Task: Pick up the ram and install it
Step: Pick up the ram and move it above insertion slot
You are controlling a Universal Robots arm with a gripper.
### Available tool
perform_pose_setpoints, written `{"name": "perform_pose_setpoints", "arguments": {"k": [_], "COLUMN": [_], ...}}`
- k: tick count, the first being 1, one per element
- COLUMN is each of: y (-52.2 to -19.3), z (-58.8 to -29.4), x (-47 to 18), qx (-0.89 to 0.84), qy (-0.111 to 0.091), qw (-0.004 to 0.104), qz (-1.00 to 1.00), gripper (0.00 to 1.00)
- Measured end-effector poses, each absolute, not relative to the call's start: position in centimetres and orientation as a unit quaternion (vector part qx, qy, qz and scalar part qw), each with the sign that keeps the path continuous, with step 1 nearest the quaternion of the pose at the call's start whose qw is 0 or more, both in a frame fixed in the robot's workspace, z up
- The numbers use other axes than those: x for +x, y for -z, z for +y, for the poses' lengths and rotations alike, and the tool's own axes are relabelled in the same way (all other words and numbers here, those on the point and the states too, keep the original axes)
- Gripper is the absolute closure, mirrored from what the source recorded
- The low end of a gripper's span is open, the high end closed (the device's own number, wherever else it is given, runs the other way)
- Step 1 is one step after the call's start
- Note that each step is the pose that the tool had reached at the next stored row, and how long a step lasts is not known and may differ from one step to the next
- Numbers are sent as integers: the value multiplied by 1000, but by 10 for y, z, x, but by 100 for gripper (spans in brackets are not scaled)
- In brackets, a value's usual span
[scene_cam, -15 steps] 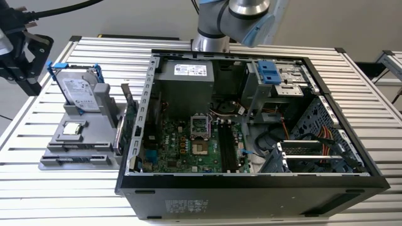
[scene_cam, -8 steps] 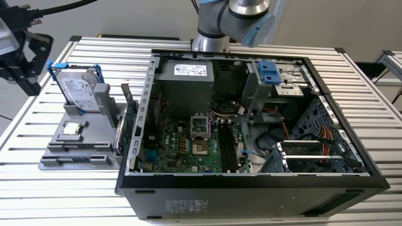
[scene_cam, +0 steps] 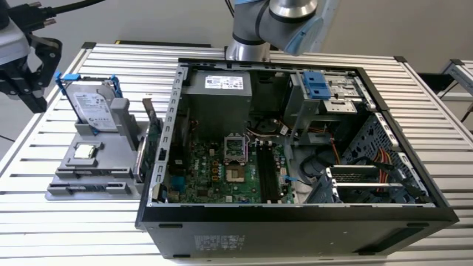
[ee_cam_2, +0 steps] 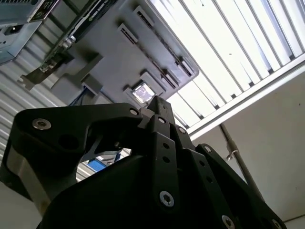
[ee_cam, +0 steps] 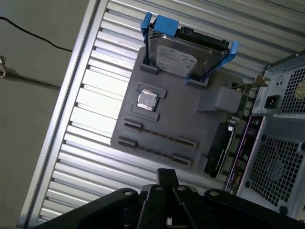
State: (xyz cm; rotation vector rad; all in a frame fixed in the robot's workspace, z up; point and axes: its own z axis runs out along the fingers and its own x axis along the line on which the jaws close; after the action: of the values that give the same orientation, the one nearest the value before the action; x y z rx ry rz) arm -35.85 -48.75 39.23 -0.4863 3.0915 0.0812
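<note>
Hard drive (scene_cam: pixel 94 110) upright, seemingly slotted in holder (scene_cam: pixel 111 163).

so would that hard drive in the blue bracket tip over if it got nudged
Possibly: the hard drive stands on edge, rising well above the slot of its gray holder. Its metal case suggests it is stiff and heavy for its size.

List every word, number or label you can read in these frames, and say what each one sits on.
No text can be read; print is present in three places:
White label on the power supply: too small to read.
Label on the hard drive: blurred, unreadable.
Sticker on the case, on its outer panel: too small to read.
</note>
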Motion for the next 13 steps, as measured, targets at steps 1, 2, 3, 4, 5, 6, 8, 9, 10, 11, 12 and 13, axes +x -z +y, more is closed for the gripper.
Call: {"name": "perform_pose_setpoints", "arguments": {"k": [1, 2, 3, 4, 5, 6, 8, 9, 10, 11, 12, 13], "y": [-392, -392, -392, -392, -392, -392, -392, -392, -392, -392, -392, -392], "z": [-488, -488, -488, -488, -488, -488, -488, -488, -488, -488, -488, -487], "x": [-359, -359, -358, -358, -358, -358, -358, -358, -358, -358, -358, -358], "qx": [-161, -167, -173, -178, -184, -189, -201, -206, -211, -217, -221, -226], "qy": [-26, -26, -26, -26, -26, -26, -26, -26, -26, -26, -26, -26], "qw": [5, 5, 5, 5, 5, 5, 4, 4, 4, 4, 4, 4], "qz": [987, 986, 985, 984, 983, 982, 979, 978, 977, 976, 975, 974], "gripper": [100, 100, 100, 100, 100, 100, 100, 100, 100, 100, 100, 100]}}
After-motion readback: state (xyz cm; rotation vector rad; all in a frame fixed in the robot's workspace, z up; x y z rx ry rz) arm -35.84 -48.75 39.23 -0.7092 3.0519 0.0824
